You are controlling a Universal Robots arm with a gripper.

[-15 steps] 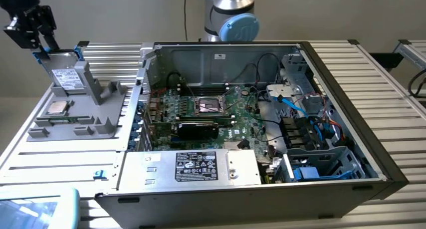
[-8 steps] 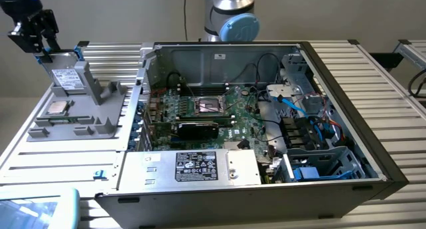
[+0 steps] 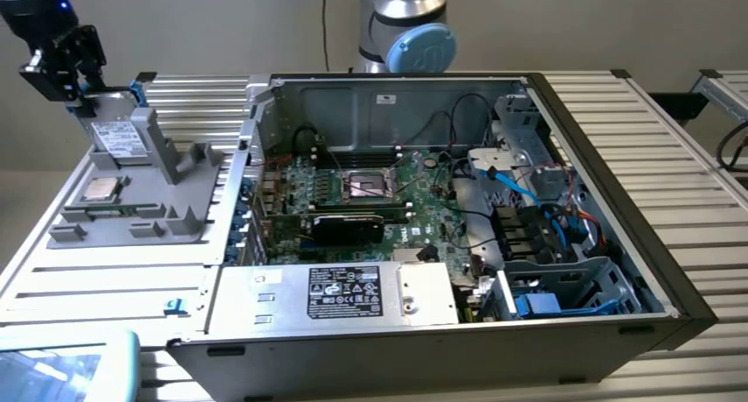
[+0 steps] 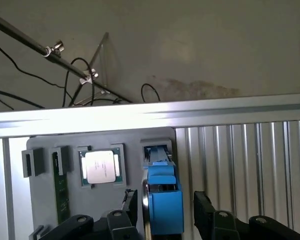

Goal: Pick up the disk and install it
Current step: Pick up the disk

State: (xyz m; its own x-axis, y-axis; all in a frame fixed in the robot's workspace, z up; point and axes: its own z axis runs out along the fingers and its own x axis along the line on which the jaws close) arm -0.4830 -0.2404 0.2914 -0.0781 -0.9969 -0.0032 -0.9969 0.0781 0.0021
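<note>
Your gripper (image 3: 84, 95) hangs over the grey holder (image 3: 175, 179) at the exterior view's left, beside the open case (image 3: 608, 165). The disk (image 3: 117, 139) stands upright in the holder. In the wrist view its blue frame (image 4: 162, 215) sits between the fingers (image 4: 131, 202), which are spread apart with a gap on each side. You cannot read the print on the disk's white label. The CPU (image 4: 101, 166) lies in the holder near it. The black label on the silver box (image 3: 347, 292) is also unreadable.

You have on count: one disk (image 3: 117, 139); one CPU chip (image 3: 100, 190); one memory stick (image 4: 61, 192); one grey holder (image 3: 114, 235); one computer case (image 3: 386, 104); one gripper (image 4: 166, 200).
</note>
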